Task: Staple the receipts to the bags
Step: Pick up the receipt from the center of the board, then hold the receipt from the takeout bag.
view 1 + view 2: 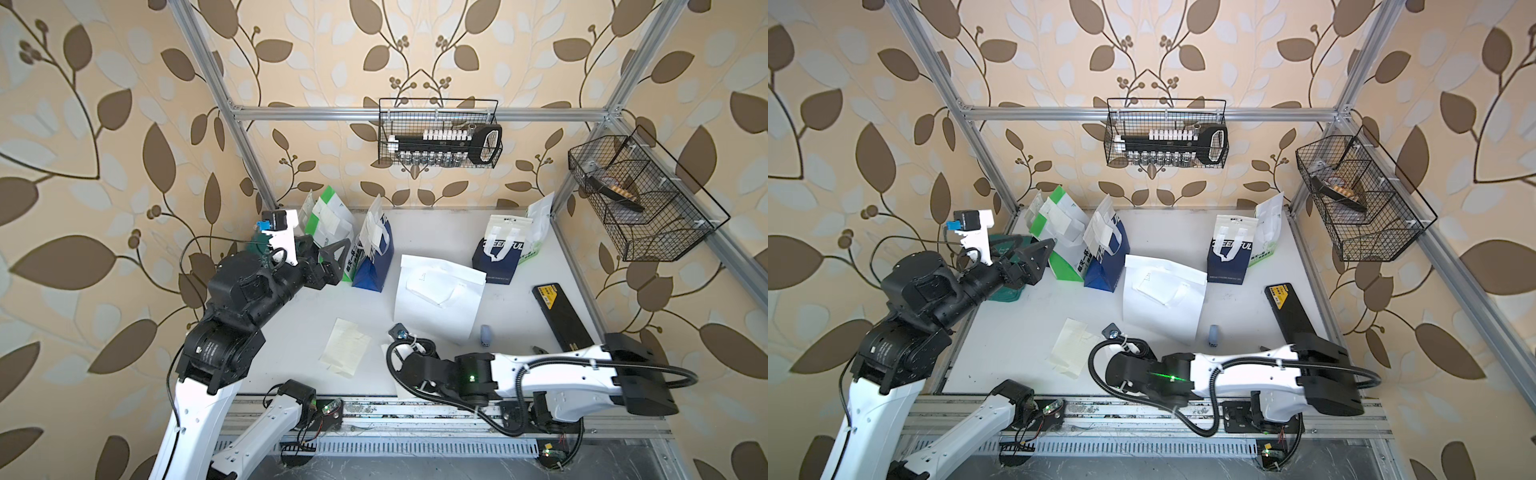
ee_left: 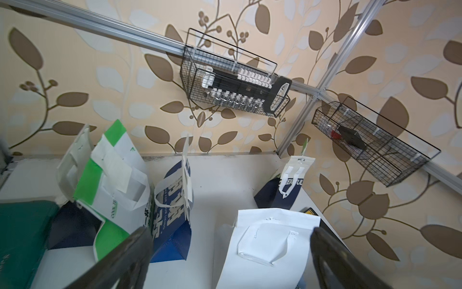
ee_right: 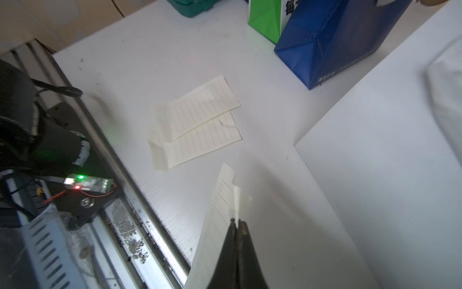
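Between the pinched-tight fingers of right gripper [image 3: 237,222]: thin cream lined paper receipt [image 3: 215,206]. Left gripper [image 2: 228,236] wide open, holding nothing.

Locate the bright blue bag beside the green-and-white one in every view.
Top view: blue bag stands left of centre, between green-and-white bag and flat white bag.
Top view: same spot, left of centre.
Left wrist: between those same two bags.
Right wrist: only its lower part shows, beyond the loose receipts.
Shared landmark: the green-and-white bag beside it, in all four views.
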